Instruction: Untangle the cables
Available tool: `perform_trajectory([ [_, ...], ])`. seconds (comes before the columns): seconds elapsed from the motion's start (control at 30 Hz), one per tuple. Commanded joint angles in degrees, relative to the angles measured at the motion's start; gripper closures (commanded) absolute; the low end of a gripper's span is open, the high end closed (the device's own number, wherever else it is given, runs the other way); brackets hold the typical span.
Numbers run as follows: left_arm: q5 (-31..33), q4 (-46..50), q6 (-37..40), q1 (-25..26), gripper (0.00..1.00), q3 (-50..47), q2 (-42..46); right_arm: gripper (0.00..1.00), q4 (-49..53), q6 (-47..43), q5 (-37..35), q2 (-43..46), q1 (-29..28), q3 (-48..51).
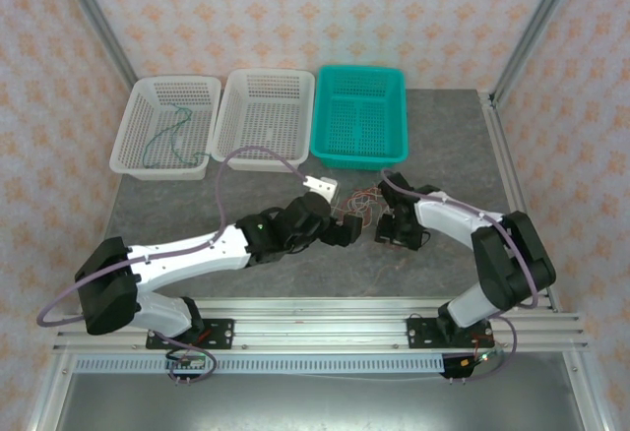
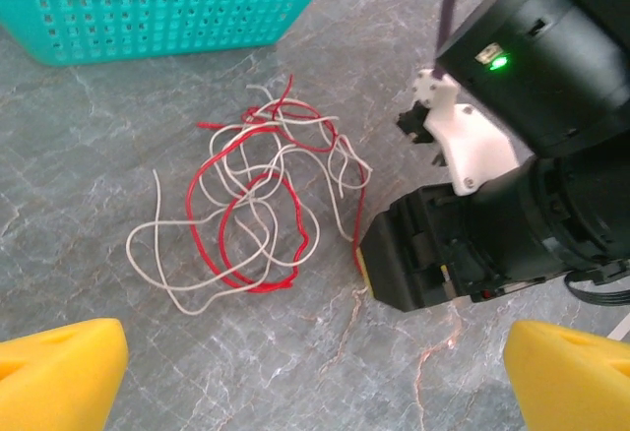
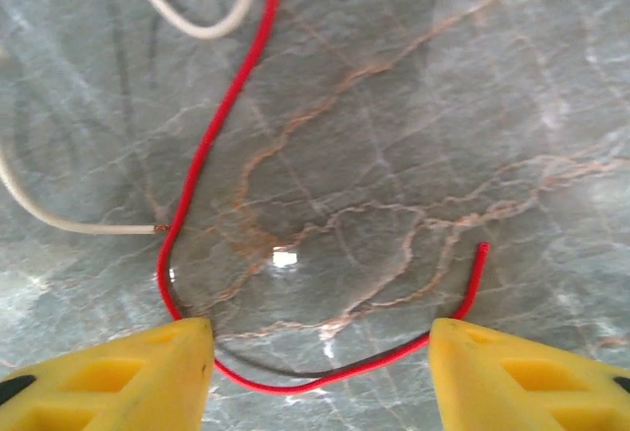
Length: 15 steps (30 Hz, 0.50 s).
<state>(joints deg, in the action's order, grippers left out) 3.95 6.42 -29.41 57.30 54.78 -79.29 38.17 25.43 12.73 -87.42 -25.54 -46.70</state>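
Arms (image 1: 187, 249) both stretched low over the counter (image 1: 197, 205). Left fingers (image 2: 59, 372) gaped wide near the tangled red cable (image 3: 209, 126) and white cable (image 3: 89, 225); right fingers (image 3: 118, 382), apart, straddled the red one's loose end. Green cable (image 1: 172, 131) sat in the far-left white basket (image 1: 177, 81).

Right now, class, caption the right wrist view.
Red cable looping between the right pincer's yellow fingers on a marbled table.

The grey veined worktop (image 3: 394, 106) looks like polished stone, the teal basket (image 2: 148, 8) perforated plastic, the red cable (image 3: 212, 126) glossy-sheathed.
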Motion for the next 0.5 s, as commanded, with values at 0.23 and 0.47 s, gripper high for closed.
perform_trajectory([
  [0.23, 3.60, -2.52, 3.71, 0.05, 0.01, -1.07, 1.83, 0.30, 7.45, -5.36, -4.52, 9.10, -6.71, -4.34],
  [0.47, 4.13, -6.71, 4.06, 0.03, 0.01, -4.13, 3.82, 0.31, 9.99, -12.92, -11.26, 1.90, -6.93, -7.27],
])
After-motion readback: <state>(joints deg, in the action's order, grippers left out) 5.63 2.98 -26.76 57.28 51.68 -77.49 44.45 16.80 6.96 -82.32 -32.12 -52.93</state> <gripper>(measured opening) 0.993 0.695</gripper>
